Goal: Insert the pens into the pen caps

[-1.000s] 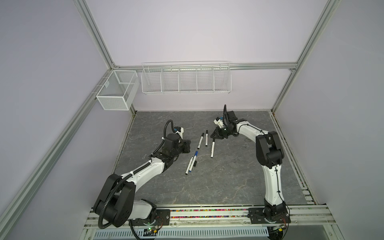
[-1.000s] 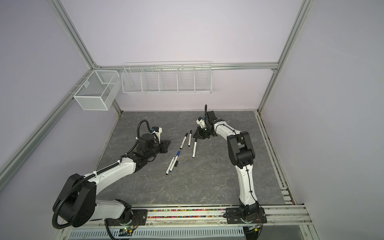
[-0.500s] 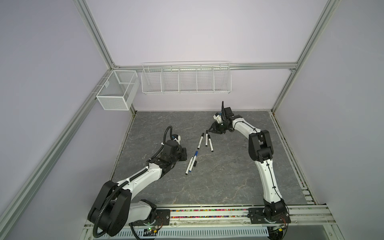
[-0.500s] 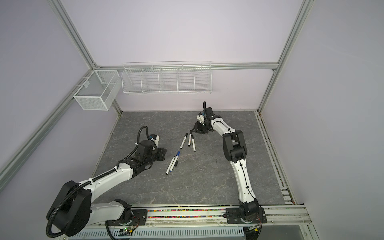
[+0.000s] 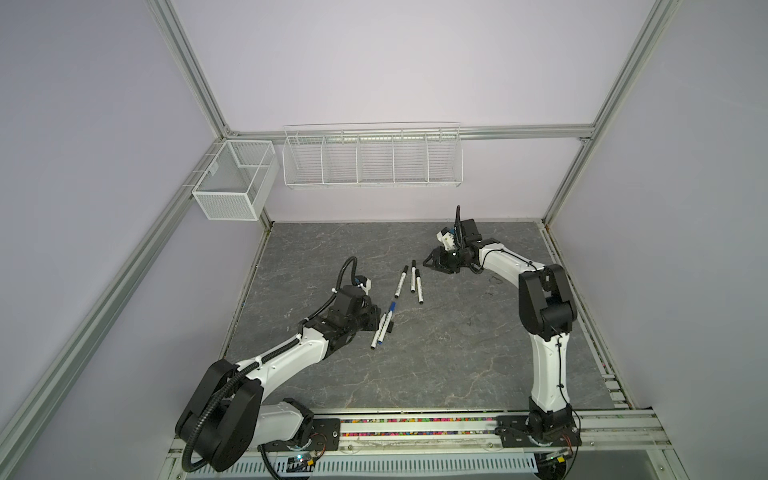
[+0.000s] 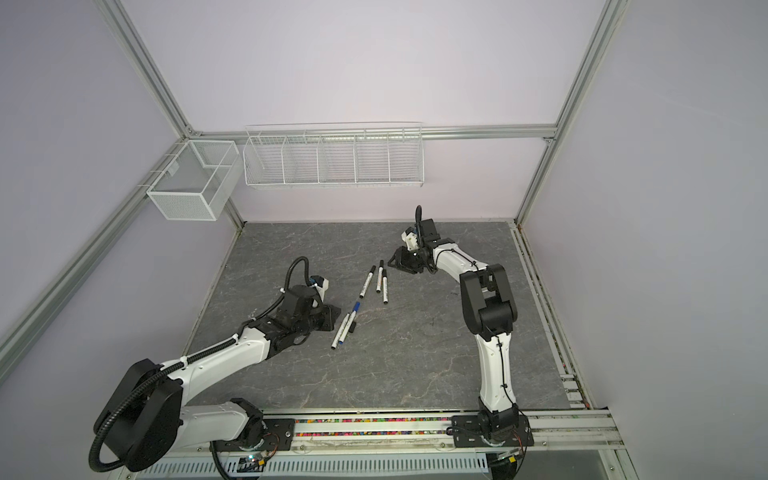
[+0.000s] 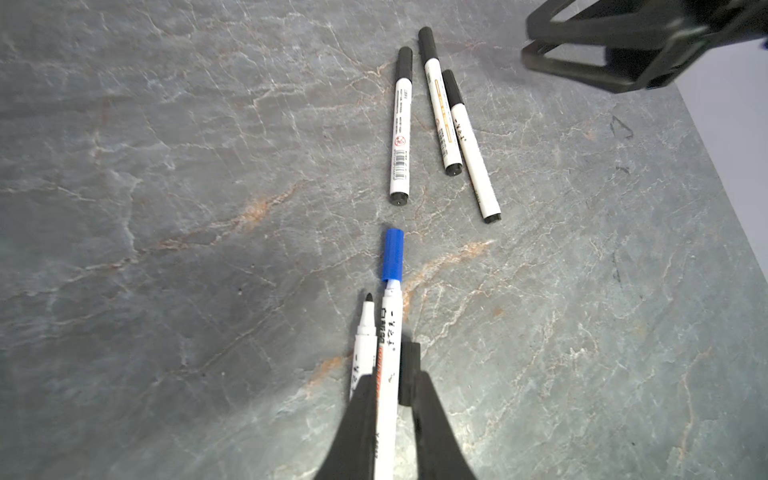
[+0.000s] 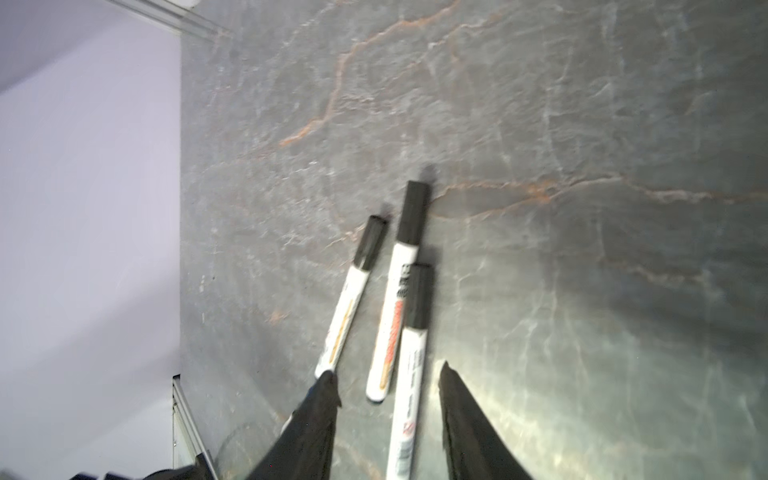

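Observation:
Three pens with black pen caps on lie side by side mid-table. Nearer the front lies a pen with a blue cap. Its barrel lies below the fingers of my left gripper. The jaws stand a little apart. An uncapped pen lies against it, and a loose black cap sits on its other side. My right gripper is open behind the three pens, holding nothing.
A wire rack hangs on the back wall and a mesh basket on the left wall, well above the dark stone-patterned table. Aluminium frame posts run up the corners. The right arm's elbow stands tall at the right.
My right gripper has opened and drawn back from the third capped pen, which now lies on the table. My left gripper has come forward to the blue-capped pen and parted its jaws slightly.

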`<state>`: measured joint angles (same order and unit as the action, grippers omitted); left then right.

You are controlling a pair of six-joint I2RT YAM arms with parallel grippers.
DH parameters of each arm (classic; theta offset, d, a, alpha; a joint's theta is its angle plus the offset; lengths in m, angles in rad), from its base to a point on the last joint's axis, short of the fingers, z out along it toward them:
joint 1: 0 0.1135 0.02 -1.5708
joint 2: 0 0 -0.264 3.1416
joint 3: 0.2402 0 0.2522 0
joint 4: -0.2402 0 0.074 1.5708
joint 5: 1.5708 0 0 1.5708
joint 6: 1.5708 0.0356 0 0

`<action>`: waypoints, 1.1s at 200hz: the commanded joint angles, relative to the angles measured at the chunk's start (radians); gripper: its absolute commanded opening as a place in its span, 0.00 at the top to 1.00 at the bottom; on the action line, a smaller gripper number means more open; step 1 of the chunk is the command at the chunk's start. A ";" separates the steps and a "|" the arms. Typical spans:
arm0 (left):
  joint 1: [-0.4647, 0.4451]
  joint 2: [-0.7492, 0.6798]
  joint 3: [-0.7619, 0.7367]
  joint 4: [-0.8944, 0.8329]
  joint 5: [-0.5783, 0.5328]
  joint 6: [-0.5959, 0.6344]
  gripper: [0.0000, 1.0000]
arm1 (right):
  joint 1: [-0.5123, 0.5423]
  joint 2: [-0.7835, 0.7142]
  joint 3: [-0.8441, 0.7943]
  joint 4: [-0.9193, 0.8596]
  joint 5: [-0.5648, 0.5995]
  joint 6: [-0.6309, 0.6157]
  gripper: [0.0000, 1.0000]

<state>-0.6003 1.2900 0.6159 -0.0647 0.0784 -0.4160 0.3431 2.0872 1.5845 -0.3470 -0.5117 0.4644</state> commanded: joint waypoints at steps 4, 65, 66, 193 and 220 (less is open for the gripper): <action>-0.006 0.042 0.033 -0.053 0.016 0.025 0.79 | 0.039 -0.114 -0.123 0.071 0.020 0.016 0.56; -0.007 0.153 0.126 -0.213 0.032 0.045 0.81 | 0.060 -0.182 -0.214 0.055 0.030 -0.001 0.57; -0.006 0.154 0.126 -0.215 0.032 0.045 0.81 | 0.060 -0.182 -0.214 0.055 0.030 -0.001 0.57; -0.009 0.266 0.186 -0.319 0.014 0.054 0.79 | 0.060 -0.192 -0.209 0.068 0.022 0.003 0.57; -0.015 0.297 0.206 -0.376 -0.016 0.042 0.77 | 0.060 -0.196 -0.212 0.074 0.023 0.006 0.57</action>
<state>-0.6067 1.5551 0.7826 -0.3664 0.1040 -0.3695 0.4065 1.9205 1.3800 -0.2935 -0.4900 0.4675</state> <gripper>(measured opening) 0.223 0.433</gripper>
